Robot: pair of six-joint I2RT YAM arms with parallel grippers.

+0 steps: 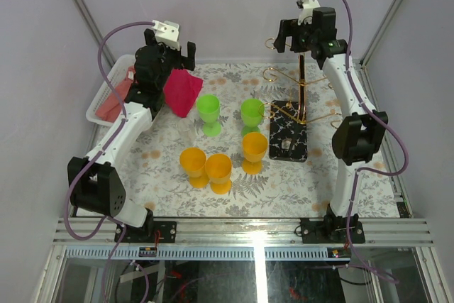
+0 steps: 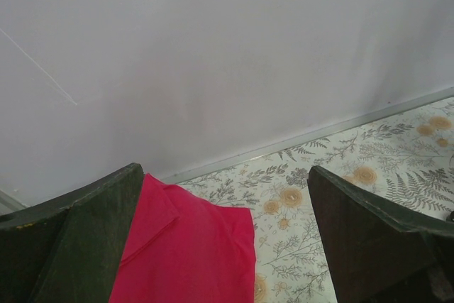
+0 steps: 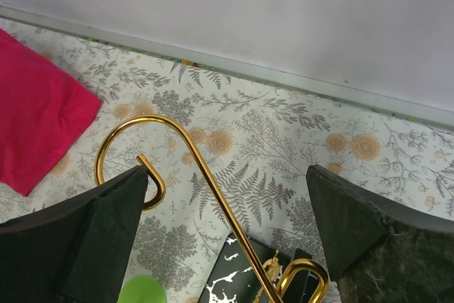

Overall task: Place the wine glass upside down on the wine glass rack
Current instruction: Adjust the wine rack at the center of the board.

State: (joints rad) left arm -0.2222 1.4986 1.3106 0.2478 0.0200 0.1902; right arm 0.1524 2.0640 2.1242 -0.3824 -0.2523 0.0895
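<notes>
Upright mid-table, two green plastic goblets (image 1: 208,109) and three orange plastic goblets (image 1: 218,168), so needing a flip before hanging. Just beside, tall gold wire rack on black marbled base (image 1: 296,148). Raised behind, left gripper (image 2: 223,169) and right gripper (image 3: 227,170) gaping fully, clutching nothing.

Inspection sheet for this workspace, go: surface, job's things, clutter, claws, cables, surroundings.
Surface: flowered table cover, flat.
Job's things: gold rack upright on its black base, nothing hanging on it; two green goblets and three orange goblets upright beside it.
Clutter: red cloth; white basket at the left edge, holding something reddish.
Claws: left claw open, empty, over the cloth; right claw open, empty, over the rack.
Cables: purple cables along both arms.
Surroundings: white walls.
</notes>
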